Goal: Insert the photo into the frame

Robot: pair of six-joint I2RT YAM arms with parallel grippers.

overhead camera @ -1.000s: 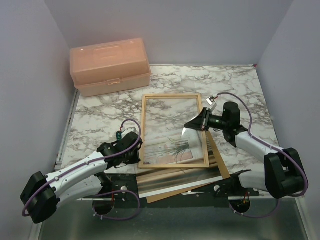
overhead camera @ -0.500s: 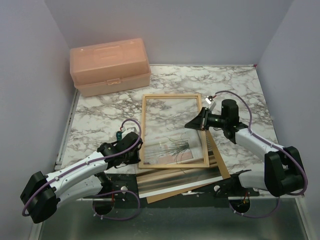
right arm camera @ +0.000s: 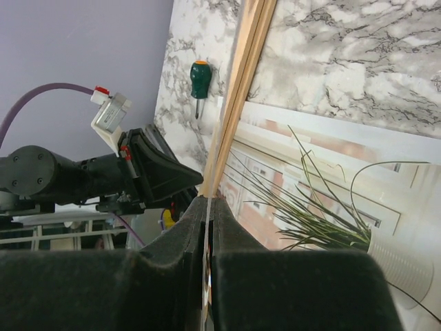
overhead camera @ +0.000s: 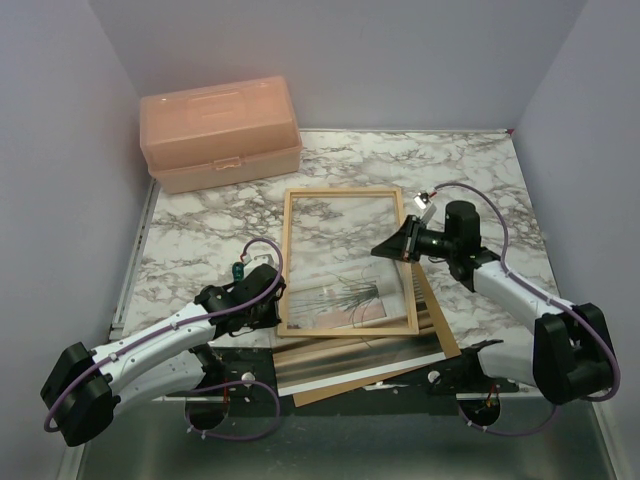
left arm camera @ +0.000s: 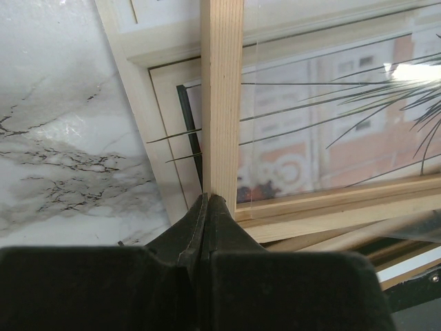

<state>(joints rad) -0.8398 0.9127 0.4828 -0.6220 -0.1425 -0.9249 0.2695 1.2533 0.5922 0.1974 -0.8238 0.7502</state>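
Thin rectangular photo of a spiky potted plant (overhead camera: pixel 342 296) is laid partly under the light-wood rectangular frame (overhead camera: pixel 288 240), on the marbled surface (overhead camera: pixel 200 245). Left pincer (overhead camera: pixel 277 303) is clenched with nothing in it, tips against the frame's left bar near its near corner. Right pincer (overhead camera: pixel 377 251) is clamped on a thin edge by the frame's right bar. Peach plastic toolbox (overhead camera: pixel 220 130) sits beyond the frame's far-left corner.

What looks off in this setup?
The photo lies under only the near half of the frame; bare marble tabletop shows through the far half. The backing board under the frame lies skewed, poking out past its near and right sides.
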